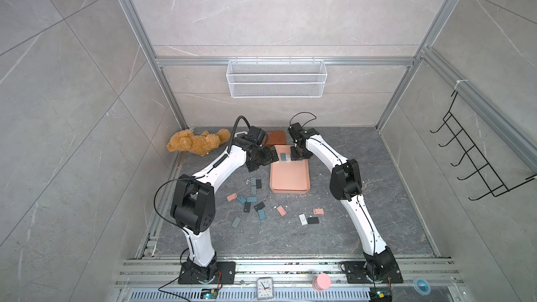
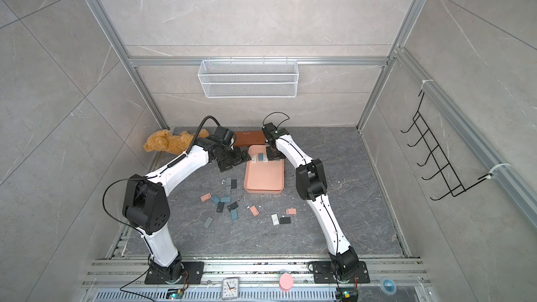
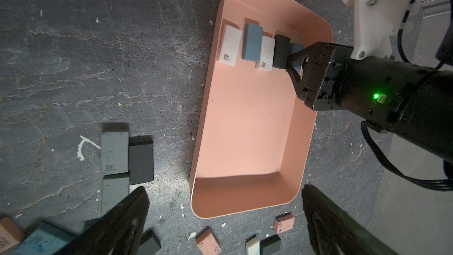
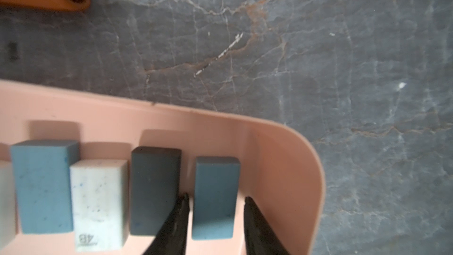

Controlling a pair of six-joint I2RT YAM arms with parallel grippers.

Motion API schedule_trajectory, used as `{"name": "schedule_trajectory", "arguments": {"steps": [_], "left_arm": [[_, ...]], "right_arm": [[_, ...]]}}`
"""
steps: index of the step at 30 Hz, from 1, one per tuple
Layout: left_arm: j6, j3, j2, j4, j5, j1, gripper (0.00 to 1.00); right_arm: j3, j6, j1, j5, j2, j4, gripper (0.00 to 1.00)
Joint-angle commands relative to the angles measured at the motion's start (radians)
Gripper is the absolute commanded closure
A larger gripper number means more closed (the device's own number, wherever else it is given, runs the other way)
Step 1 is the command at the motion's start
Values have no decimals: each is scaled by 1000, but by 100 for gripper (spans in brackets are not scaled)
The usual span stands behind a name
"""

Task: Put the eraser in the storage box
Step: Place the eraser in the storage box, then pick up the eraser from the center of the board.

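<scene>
Straddling the blue eraser (image 4: pixel 215 180) in the storage box's (image 4: pixel 294 143) one-o'clock corner, right gripper (image 4: pixel 216 197) stands parted, seemingly to leave it there; left gripper (image 3: pixel 224 192) hangs spread.

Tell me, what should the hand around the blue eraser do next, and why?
Probably lift the right gripper straight up. The blue eraser already sits in the storage box, with a slim gap on each side. The dark eraser stands close beside, so going sideways could bump it.
</scene>
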Motion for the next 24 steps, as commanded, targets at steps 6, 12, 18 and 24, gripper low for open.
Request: {"name": "schedule_trajectory", "arguments": {"steps": [6,12,18,24], "left_arm": [[17,28,-3,-13,2,5,1],[16,-12,-41,-4,-37,6,1],[19,-57,-87,2,-69,6,1],[54,-86,-129,-21,-131,5,1]], "right_arm": [[-12,-4,-3,0,-49,-36,54],[-61,7,-3,3,-115,-27,51],[-132,28,0,1,-191,-8,49],[-258,62,8,-2,-308,24,44]]}}
